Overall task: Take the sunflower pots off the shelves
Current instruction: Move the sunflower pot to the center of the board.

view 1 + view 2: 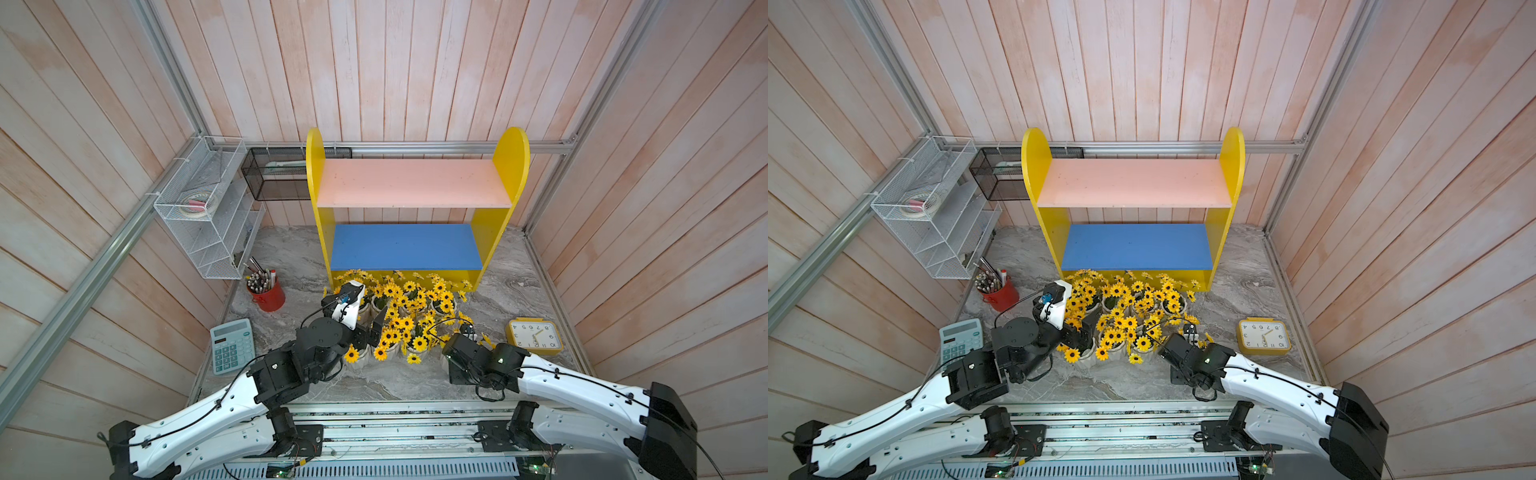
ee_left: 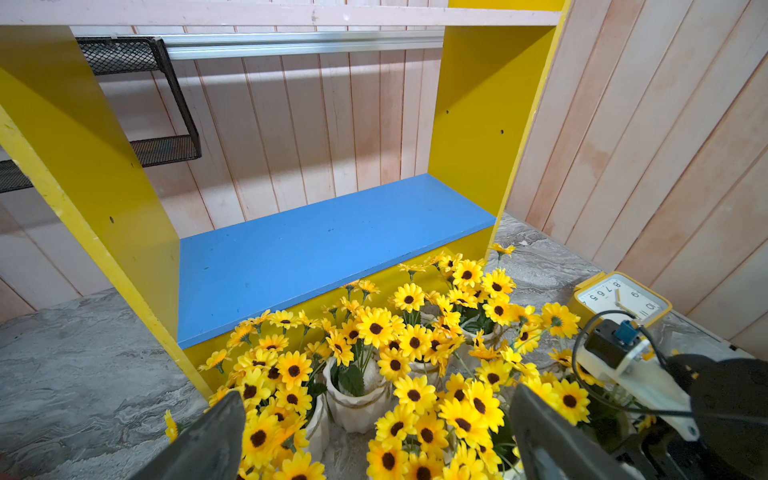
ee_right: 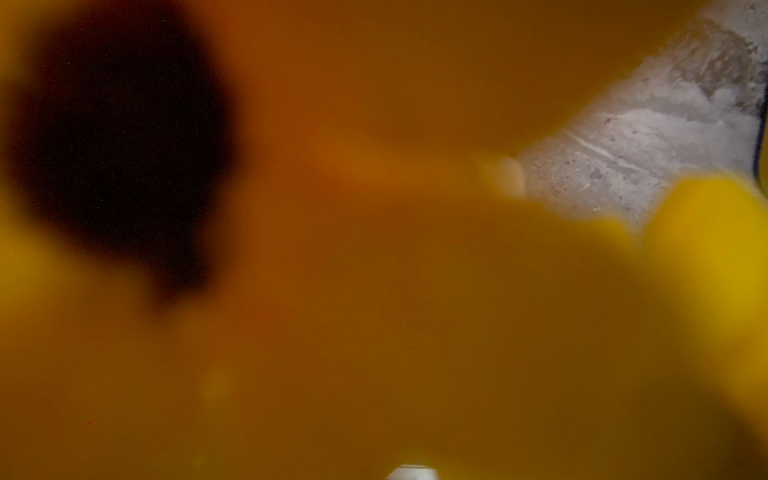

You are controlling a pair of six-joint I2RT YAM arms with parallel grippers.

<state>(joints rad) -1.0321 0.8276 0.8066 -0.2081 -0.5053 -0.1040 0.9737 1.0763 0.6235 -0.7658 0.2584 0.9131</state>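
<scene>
Left wrist camera gives me the clearest read. The left gripper [image 2: 376,395] is spread wide and grasps nothing, its dark fingers [image 2: 216,432] flanking blossoms, with a white ribbed pot [image 2: 357,401] upright just ahead between them. Beside it, the right gripper [image 1: 460,332] is sunk into the near right edge of the bunch. Its own camera is smothered by a blurred yellow bloom, and the arm's own wrist hides the jaws in both top views, so I cannot tell whether it is released or clenched on a pot. Just beyond both arms, the sunflower pots [image 1: 405,316] stand packed together on the grey marble tabletop [image 1: 291,257], right in front of the shelves [image 1: 509,166]. Farther back, the blue lower board [image 2: 332,257] and the pink upper board [image 1: 411,183] are bare, so I judge the clearing finished. The pots lie directly under and ahead of both pincers, so I'd lift each arm straight up before swinging it away, or the stems could drag and topple a pot.
</scene>
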